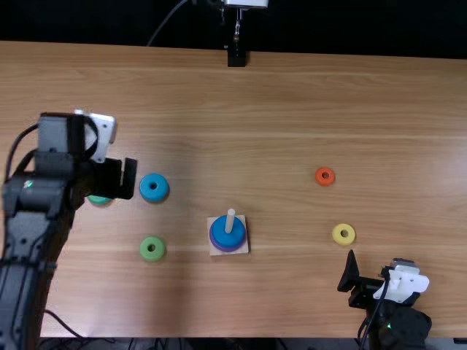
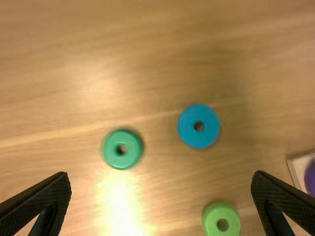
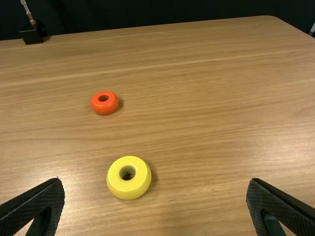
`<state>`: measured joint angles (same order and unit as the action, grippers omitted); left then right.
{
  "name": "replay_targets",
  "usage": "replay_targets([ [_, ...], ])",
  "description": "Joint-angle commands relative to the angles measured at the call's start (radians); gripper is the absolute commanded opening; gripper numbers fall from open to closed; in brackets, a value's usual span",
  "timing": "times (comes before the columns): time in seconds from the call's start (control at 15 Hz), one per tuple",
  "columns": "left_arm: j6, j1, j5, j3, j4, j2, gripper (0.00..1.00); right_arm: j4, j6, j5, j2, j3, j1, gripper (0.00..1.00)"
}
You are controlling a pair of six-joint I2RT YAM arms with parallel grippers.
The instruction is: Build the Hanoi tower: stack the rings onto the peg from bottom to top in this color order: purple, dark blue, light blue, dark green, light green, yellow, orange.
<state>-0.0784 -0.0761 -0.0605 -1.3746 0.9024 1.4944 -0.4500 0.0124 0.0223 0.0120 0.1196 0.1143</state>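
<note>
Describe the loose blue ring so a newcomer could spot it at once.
In the top view, start from the square base with the peg. The blue ring lies on the table, up and left of it. Unlike its neighbours, the light green ring and dark green ring, it is blue.

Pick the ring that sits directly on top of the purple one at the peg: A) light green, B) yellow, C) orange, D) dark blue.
D: in the top view the dark blue ring rests around the peg, with the purple ring showing beneath its edge.
</note>
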Motion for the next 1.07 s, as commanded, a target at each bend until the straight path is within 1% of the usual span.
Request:
replay_targets([
  [0.0,0.027,-0.047,-0.008,-0.057,0.018,0.106,1.0,-0.059,-0.001,0.013,-0.012,-0.107,0.008,1.0],
  [0.13,0.054,-0.079,0.003,-0.078,0.018,0.198,1.0,-0.059,-0.001,0.013,-0.012,-0.107,0.008,1.0],
  [0.27,0.054,-0.108,0.005,-0.08,0.018,0.277,1.0,-0.059,-0.003,0.013,-0.012,-0.107,0.008,1.0],
  [0.4,0.058,-0.111,0.002,-0.08,0.001,0.339,1.0,-0.059,-0.001,0.013,-0.012,-0.107,0.008,1.0],
  [0.53,0.078,-0.126,0.003,-0.078,0.0,0.389,1.0,-0.059,-0.001,0.013,-0.012,-0.107,0.008,1.0],
  [1.0,0.077,-0.131,0.002,-0.093,-0.006,0.506,1.0,-0.059,-0.001,0.011,-0.012,-0.106,0.008,1.0],
])
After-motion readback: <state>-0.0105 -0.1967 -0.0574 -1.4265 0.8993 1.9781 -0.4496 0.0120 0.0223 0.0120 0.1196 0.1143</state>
